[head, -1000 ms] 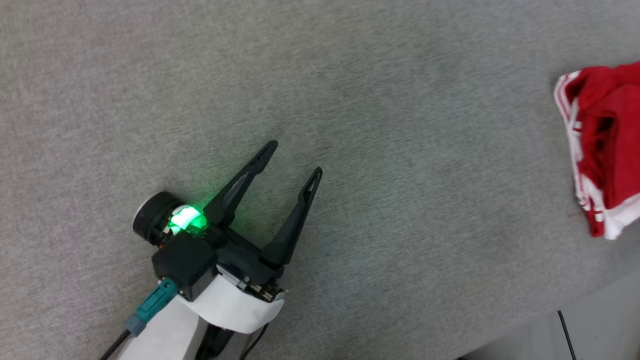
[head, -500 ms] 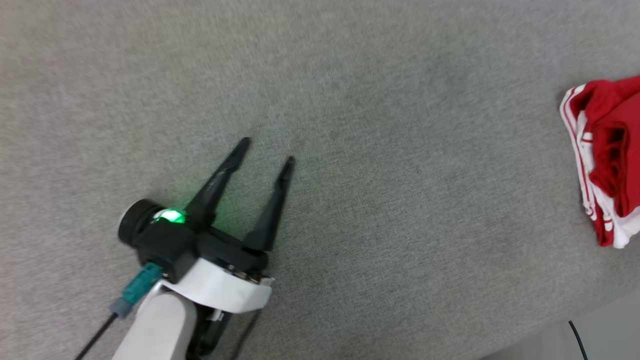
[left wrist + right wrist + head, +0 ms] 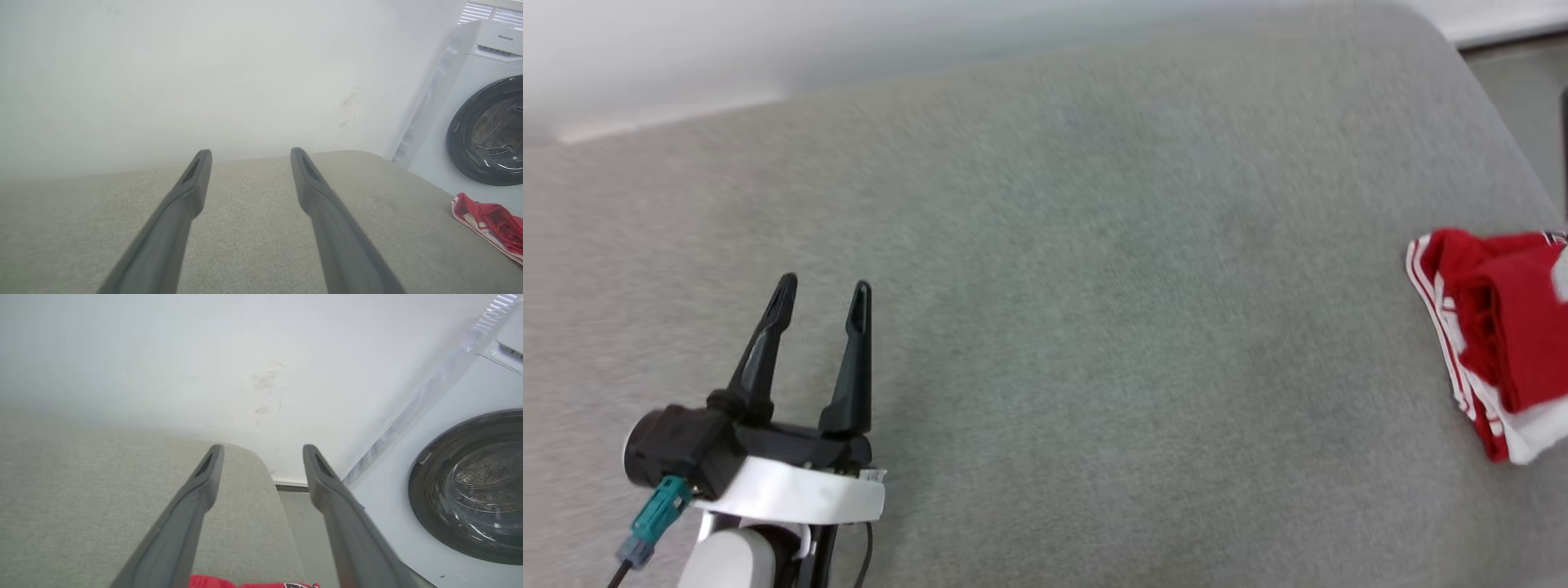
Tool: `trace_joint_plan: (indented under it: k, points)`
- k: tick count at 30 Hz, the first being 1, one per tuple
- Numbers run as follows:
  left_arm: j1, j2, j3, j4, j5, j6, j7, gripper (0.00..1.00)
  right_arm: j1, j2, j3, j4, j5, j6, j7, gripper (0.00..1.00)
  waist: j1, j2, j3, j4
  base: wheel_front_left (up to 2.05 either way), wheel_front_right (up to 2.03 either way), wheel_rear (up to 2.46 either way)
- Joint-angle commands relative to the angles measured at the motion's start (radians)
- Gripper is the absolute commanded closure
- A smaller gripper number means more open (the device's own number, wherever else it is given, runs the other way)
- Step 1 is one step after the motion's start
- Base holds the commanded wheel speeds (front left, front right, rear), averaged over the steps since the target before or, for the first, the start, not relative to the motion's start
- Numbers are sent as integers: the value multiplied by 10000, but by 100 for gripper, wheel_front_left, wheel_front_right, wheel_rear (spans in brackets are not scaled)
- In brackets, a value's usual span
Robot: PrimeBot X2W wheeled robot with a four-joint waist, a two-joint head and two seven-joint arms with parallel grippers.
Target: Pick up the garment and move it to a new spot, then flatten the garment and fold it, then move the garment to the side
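Bunched red shirt at the right edge of the grey table — long axis far-to-near, striped edge facing left — well apart from the left gripper, which, like the right gripper, is spread and empty.

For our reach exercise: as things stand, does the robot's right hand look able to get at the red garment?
Probably yes. The right hand is open, and the garment lies close beneath it on the grey surface, with nothing visible between them.
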Motion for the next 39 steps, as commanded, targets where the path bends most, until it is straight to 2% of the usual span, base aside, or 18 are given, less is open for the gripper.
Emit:
trace_joint_plan:
  k: [1, 9, 13, 19, 26, 39]
  points:
    - [157, -98, 57, 25, 0, -33, -22, 0, 428, 215, -99, -244, 309, -14, -25, 0, 0, 0, -786, 656, 0, 0, 0]
    - [1078, -453, 566, 296, -153, -63, -20, 0, 3049, 1936, -164, -2962, 1687, -14, -193, 0, 0, 0, -1748, 1308, 0, 0, 0]
    - [1386, -566, 667, 426, -112, -71, -22, 0, 4158, 2717, -121, -3732, 1632, -11, -507, 0, 0, 0, -1979, 1514, 0, 0, 0]
    - [1766, -675, 808, 745, -28, -77, -22, 0, 5482, 3676, 32, -4120, 1243, -11, -1084, 0, 0, 0, -2263, 1689, 0, 0, 0]
    - [1957, -658, 706, 692, 12, -78, -22, 0, 6489, 4193, 165, -4219, 771, -10, -1566, 0, 0, 0, -2406, 1771, 0, 0, 0]
    - [2193, -854, 922, 1087, 195, -79, -22, 0, 6853, 4351, 268, -4292, 721, -10, -1883, 0, 0, 0, -2587, 1697, 0, 0, 0]
